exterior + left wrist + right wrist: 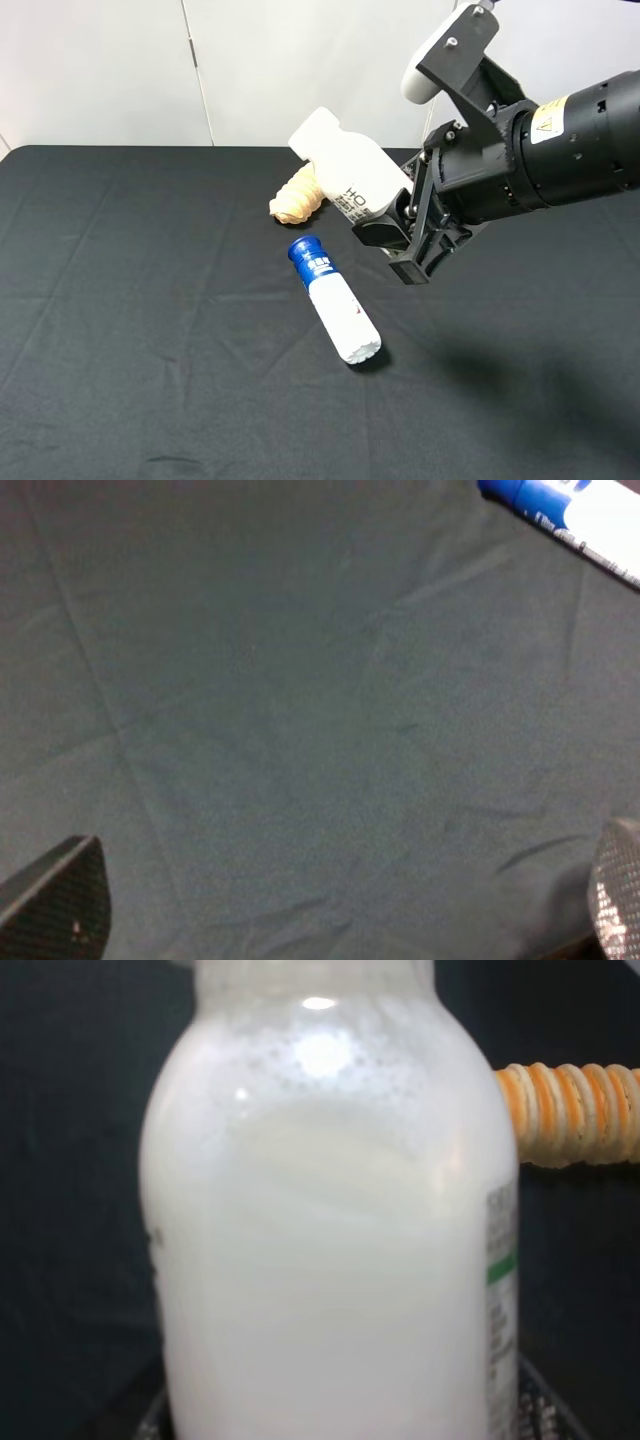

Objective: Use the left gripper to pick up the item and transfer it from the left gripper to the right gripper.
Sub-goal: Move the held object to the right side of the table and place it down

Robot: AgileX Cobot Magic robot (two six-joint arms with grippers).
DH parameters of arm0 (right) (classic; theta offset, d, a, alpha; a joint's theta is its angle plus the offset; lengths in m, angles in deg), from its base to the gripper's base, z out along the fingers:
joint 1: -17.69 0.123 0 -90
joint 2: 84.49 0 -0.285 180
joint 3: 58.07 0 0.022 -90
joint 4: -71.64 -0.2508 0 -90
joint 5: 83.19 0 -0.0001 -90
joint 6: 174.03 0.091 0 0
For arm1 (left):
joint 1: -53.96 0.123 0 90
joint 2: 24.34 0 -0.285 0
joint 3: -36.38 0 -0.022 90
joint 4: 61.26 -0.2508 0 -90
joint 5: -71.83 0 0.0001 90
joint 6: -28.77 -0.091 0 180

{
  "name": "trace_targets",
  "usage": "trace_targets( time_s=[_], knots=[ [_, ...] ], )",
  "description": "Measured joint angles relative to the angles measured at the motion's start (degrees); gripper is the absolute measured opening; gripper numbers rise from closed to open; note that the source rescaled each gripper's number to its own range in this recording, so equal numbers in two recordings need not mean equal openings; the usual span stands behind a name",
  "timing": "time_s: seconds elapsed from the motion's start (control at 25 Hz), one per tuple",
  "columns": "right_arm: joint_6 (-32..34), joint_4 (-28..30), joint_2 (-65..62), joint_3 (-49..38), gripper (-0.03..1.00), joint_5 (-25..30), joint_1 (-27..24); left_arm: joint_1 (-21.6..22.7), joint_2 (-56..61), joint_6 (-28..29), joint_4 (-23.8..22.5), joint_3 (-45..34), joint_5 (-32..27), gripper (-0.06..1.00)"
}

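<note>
We note the small white plastic bottle (345,172) pinched at its base in the black, white-covered right gripper (392,225), cap slanting up-left. The black wedge-fingered left gripper (336,905) is spread wide and empty.

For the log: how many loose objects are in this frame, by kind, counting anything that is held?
Bottles: 2 (white-capped bottle held in the right hand; blue-capped bottle lying on the black cloth)
Pastries: 1 (tan ridged pastry on the cloth)
Total: 3
</note>
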State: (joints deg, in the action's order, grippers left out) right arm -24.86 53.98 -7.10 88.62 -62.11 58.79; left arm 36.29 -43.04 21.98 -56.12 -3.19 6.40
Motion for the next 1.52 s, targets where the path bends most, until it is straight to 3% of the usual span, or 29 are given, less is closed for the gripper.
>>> trace_targets(
  time_s=[0.32,0.64,1.04,1.52],
  knots=[
    [0.1,0.0,0.0,0.0,0.11,0.0,0.0,0.0,10.6,0.2,0.2,-7.7,0.0,0.9],
    [1.6,-0.3,0.0,0.0,0.11,0.0,0.0,0.0,11.0,0.1,-0.5,-9.7,4.1,0.9],
    [1.8,-0.3,0.0,0.0,0.11,0.4,0.0,0.4,10.8,0.1,-0.6,-9.7,4.3,0.9],
    [6.8,-0.3,0.0,0.0,0.11,1.4,0.0,15.1,10.9,0.1,-0.7,-9.8,4.3,0.9]
  ],
)
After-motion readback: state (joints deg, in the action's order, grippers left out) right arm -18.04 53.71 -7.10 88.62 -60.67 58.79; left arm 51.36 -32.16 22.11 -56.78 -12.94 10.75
